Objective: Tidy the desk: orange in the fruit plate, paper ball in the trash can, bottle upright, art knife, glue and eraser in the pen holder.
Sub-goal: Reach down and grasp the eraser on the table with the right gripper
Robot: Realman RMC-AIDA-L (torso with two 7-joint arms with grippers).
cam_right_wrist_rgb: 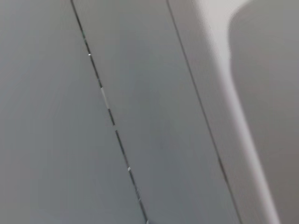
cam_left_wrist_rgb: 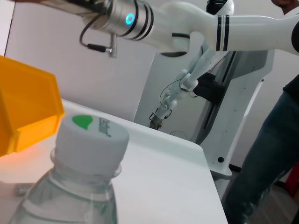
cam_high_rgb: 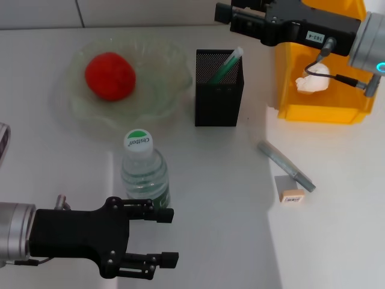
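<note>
Bottle (cam_high_rgb: 145,171) of clear ribbed plastic standing upright near the middle of the table, white cap with a green mark on top, water inside; seen close in the left wrist view (cam_left_wrist_rgb: 79,186). Left gripper (cam_high_rgb: 165,238) just in front of it, black, fingers spread apart with nothing between them, lying low over the white matte surface.

Orange (cam_high_rgb: 110,75), round and reddish with a dull skin, resting in the fruit plate (cam_high_rgb: 162,90), a translucent pale-green dish with a wavy rim. Pen holder (cam_high_rgb: 219,96) just beside the plate, a square black mesh box, with a green-and-white stick, probably the glue (cam_high_rgb: 227,65), leaning inside.

Paper ball (cam_high_rgb: 313,78), crumpled and white, lying in the trash can (cam_high_rgb: 313,111), a glossy yellow plastic bin. Right gripper (cam_high_rgb: 231,15) above the bin's far edge, black and blocky; fingers cut off by the frame, so cannot tell whether spread or pressed.

Art knife (cam_high_rgb: 287,165), a slim grey bar, flat on the table, one end just beside the eraser (cam_high_rgb: 290,189), a small block in a tan paper sleeve.
</note>
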